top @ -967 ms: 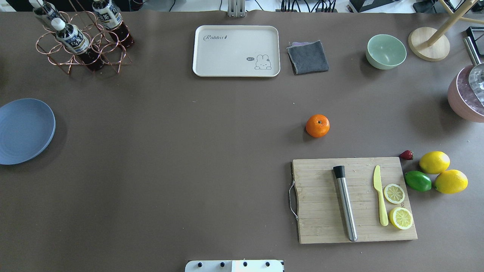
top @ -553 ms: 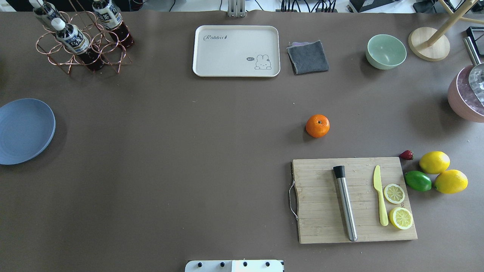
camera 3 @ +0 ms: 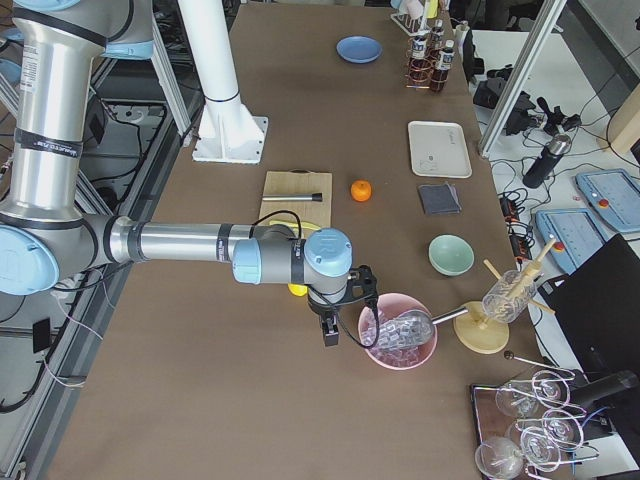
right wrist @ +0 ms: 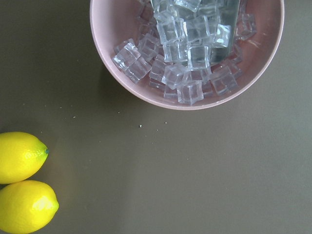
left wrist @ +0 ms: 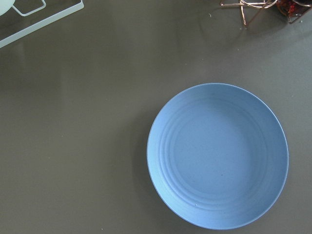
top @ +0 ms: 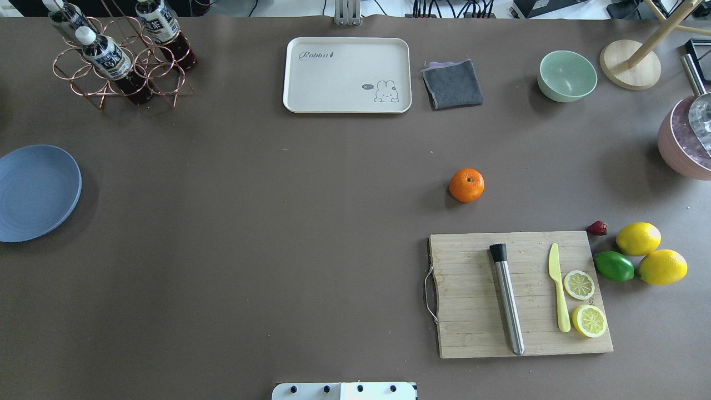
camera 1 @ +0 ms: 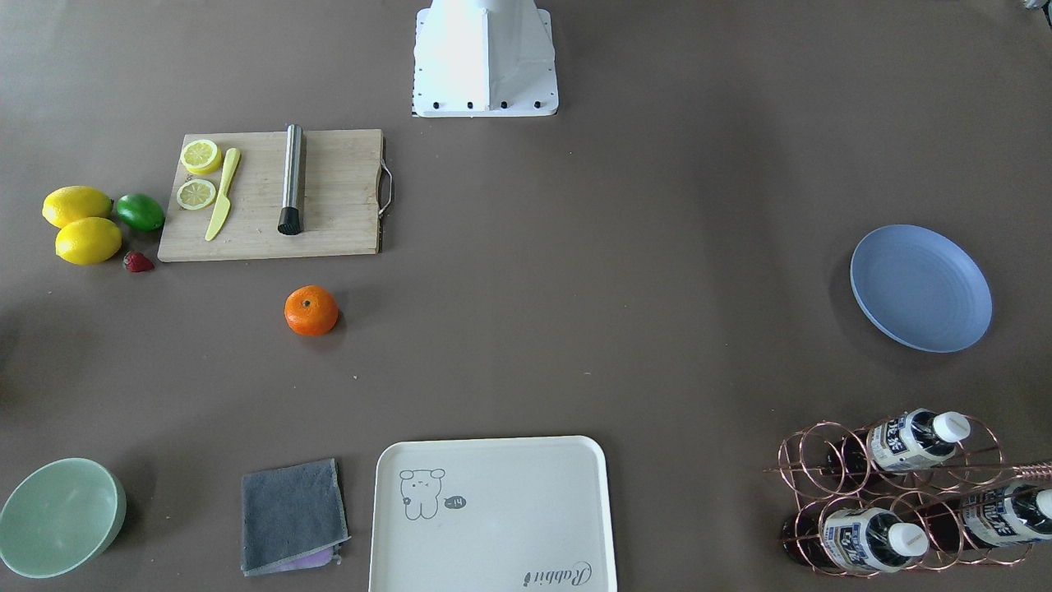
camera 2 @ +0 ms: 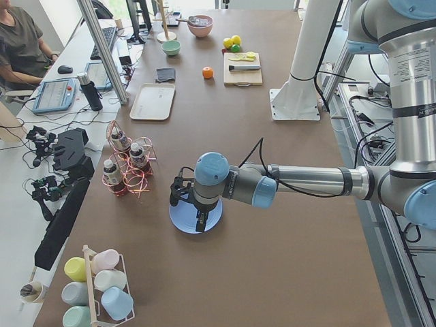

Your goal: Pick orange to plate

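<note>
The orange (top: 466,185) lies on the bare table (top: 278,222), in the right half. It is a little beyond the far edge of the cutting board (top: 472,311) and does not touch it. Its dark stem dimple points up. Nothing holds it.

The plate (top: 33,191) is at the left edge of the table, well apart from the orange, and there is nothing on it. The left gripper (camera 2: 201,223) hangs over the plate and points down. It shows only in the side view, so I cannot tell if its fingers are spread or pressed together. The left wrist camera looks straight down on the plate.

The right gripper (camera 3: 330,330) hangs at the right end of the table, just beside the pink bowl (right wrist: 105,48), which is full of ice cubes (right wrist: 187,53). It also shows only from the side, and I cannot tell the state of its fingers. It is far from the orange.

On the cutting board lie a metal rod (top: 506,300), a yellow knife (top: 558,294) and two lemon slices (top: 579,284). Just right of the board there are two lemons (top: 638,238), a lime (top: 614,266) that touches them, and a small strawberry (top: 597,228).

Along the far side of the table stand a wire rack (top: 89,89) with bottles (top: 105,55) at the left, a cream tray (top: 347,75) in the middle, then a folded grey cloth (top: 452,83) and a green bowl (top: 566,75) to the right.
</note>
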